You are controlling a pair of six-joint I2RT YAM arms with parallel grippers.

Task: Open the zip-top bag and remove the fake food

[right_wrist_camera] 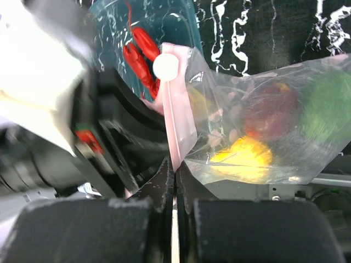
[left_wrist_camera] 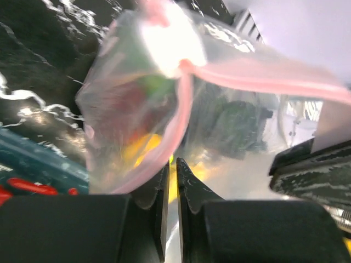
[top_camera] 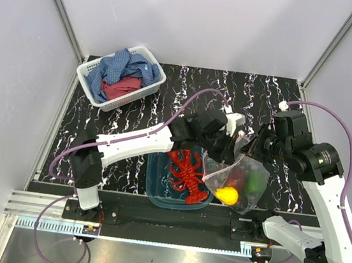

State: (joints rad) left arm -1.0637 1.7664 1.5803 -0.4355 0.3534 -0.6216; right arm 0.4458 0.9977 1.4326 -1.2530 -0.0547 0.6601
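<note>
Black marbled table [top_camera: 188, 82], from above: the teal tub [top_camera: 155, 183] sits at its near edge with the red lobster [top_camera: 187, 174] lying inside. Just right of the tub, the zip-top bag [top_camera: 238, 177] hangs from the right gripper [top_camera: 250, 148] alone, with the yellow fruit [top_camera: 227, 194] at its bottom.

Left wrist: the fingers are shut on nothing at the bag's mouth.

Right wrist: the fingers pinch the pink zip strip [right_wrist_camera: 178, 109].

Best to draw the lips apart gently, with the right pinch firm, and keep the mouth toward the tub.
</note>
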